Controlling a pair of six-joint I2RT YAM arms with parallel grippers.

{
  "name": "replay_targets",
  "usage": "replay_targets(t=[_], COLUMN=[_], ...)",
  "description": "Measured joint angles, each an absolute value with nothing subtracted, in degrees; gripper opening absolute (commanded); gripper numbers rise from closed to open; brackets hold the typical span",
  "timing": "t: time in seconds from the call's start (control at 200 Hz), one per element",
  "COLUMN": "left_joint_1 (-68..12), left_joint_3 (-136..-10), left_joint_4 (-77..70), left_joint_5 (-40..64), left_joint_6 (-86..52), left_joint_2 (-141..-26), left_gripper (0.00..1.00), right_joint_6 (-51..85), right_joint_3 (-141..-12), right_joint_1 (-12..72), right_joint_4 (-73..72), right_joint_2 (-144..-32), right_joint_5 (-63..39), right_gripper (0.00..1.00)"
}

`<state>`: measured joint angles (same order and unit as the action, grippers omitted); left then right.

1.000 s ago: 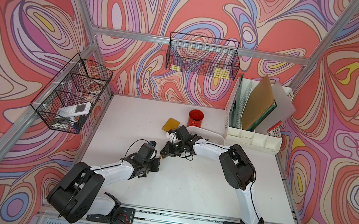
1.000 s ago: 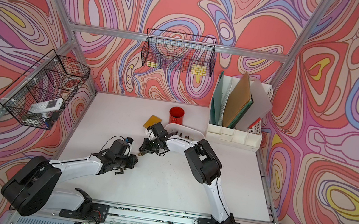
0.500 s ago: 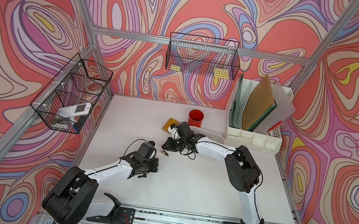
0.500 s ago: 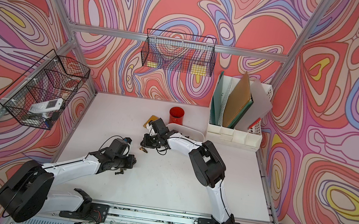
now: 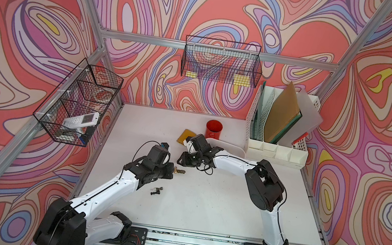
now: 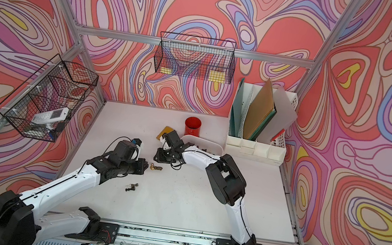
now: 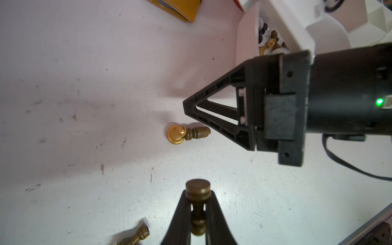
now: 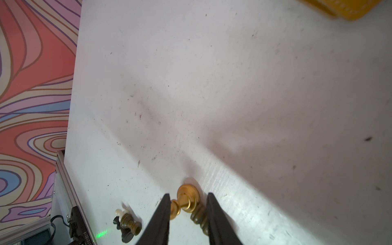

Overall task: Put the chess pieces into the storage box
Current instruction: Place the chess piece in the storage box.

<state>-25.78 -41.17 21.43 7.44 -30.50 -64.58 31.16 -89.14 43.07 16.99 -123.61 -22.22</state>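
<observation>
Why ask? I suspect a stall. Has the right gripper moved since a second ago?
Yes, slightly: the right gripper has shifted toward the yellow wallet.

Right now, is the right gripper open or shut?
Open: the right gripper has its fingers apart; the gold pawn and a dark piece show between them.

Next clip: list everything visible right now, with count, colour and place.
table: one, white.
storage box: one, white, back of table.
boxed pieces: several, black, gold, pale, in storage box.
gold piece: one, upright, mid-table, touching one lying bronze piece.
loose pieces: at least two, dark, on table.
held piece: one, bronze, gripped.
red cup: one, beside storage box.
yellow pad: one, flat, beside red cup.
file organiser: one, white, back edge.
back basket: one, black wire, back wall.
side basket: one, black wire, side wall, holds white handset.
left gripper: black, shut on held piece.
right gripper: black, open, straddling gold and bronze pieces.
</observation>
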Motion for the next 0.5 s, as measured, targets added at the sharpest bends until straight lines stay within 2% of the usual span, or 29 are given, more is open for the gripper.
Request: replay_targets(t=[0.12, 0.255, 0.381, 0.501], left_joint_1=[-25.8, -25.9, -27.5, -32.4], left_joint_3=[-45.8, -53.9, -63.7, -77.1], left_joint_4=[24.9, 28.4, 30.7, 32.9], left_joint_5=[7.7, 9.4, 10.6, 11.0], left_joint_6=[-30.5, -30.5, -30.2, -28.9], left_joint_2=[-64.7, -68.5, -76.4, -88.6], left_gripper=[0.00, 0.00, 0.01, 0.03], right_joint_6=[30.7, 29.0, 27.1, 25.5], right_joint_3=[-88.3, -85.2, -79.3, -72.2], right_joint_1=[43.1, 41.9, 37.2, 30.3], right_joint_4=[18.2, 20.3, 21.5, 22.3], right_joint_2=[-120.6, -110.8, -98.4, -87.9], right_joint_5=[-20.2, -16.0, -11.3, -5.9], right_gripper=[0.33, 0.33, 0.33, 0.33])
